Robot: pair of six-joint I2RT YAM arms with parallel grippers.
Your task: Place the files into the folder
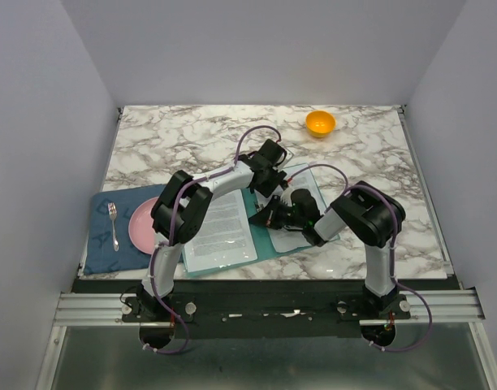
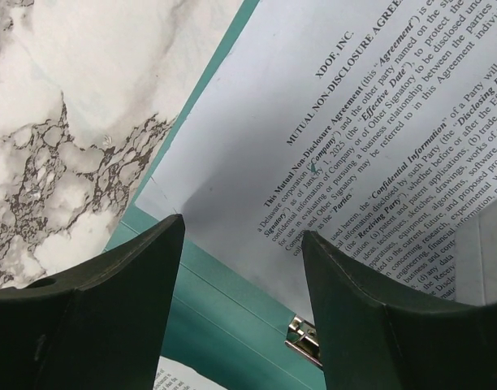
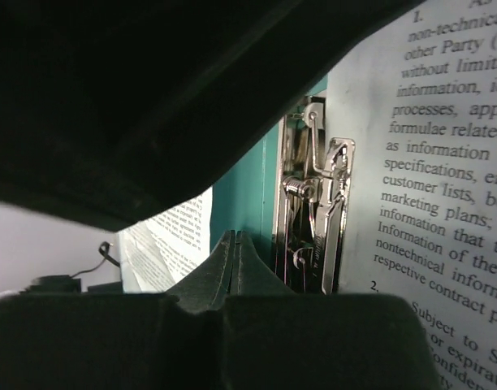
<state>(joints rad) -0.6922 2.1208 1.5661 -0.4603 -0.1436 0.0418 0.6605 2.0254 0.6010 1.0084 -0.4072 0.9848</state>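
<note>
The teal folder (image 1: 263, 237) lies open on the marble table. One file (image 1: 220, 231) lies on its left half and another file (image 1: 307, 180) on its right half. My left gripper (image 1: 269, 188) hovers open and empty over the folder's far end. In the left wrist view (image 2: 242, 227) its jaws straddle the teal spine (image 2: 224, 317), the printed sheet (image 2: 354, 146) and the metal clip (image 2: 305, 341). My right gripper (image 1: 269, 218) is low at the spine. In the right wrist view (image 3: 237, 240) it is shut with nothing between its tips, just left of the clip (image 3: 313, 203).
An orange bowl (image 1: 320, 123) stands at the back. A dark blue placemat (image 1: 102, 244) at the left carries a pink plate (image 1: 141, 227) and a fork (image 1: 114, 223). The left arm hangs dark and close over the right wrist camera (image 3: 151, 81).
</note>
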